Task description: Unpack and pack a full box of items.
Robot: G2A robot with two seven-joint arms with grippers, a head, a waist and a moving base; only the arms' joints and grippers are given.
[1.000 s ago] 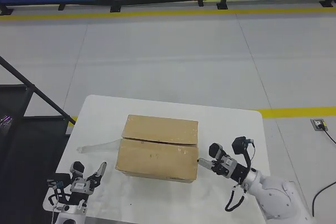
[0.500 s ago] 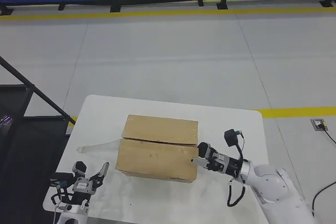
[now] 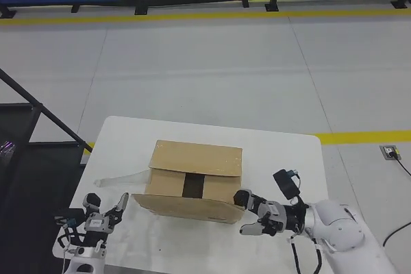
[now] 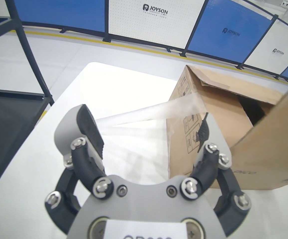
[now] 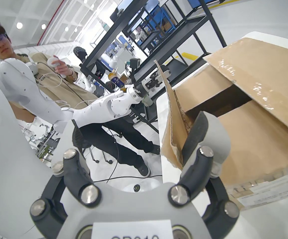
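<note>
The right tool point(image 3: 248, 214), spread wide and astride the near flap point(image 3: 171, 205), has swung it outward, partly opening the box point(image 3: 195, 159). The left tool point(image 3: 107, 202) gapes empty. Unpacking can start once the other flaps are open.

Left end effector point(image 3: 107, 203) and right end effector point(image 3: 245, 214) both hover above the table, fingers spread wide apart.
</note>
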